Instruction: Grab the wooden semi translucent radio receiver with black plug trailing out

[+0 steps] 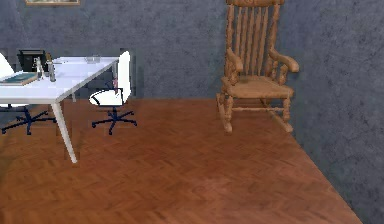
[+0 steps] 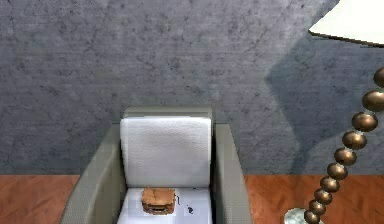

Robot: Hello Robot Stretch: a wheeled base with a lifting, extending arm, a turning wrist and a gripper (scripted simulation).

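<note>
A small brown wooden box [image 2: 155, 200], rounded on top, sits on the white seat cushion of a grey armchair [image 2: 228, 170] near the arm side view's bottom edge. A thin black cord with a plug [image 2: 179, 204] trails from the box's right side across the cushion. By its shape and colour the box fits the radio receiver.
A floor lamp [image 2: 350, 140] with a beaded stem and pale shade stands right of the armchair against a grey wall. The forward view has a white desk [image 1: 62, 80] with small items, a white office chair [image 1: 115, 92] and a wooden rocking chair [image 1: 255, 65] on open wood floor.
</note>
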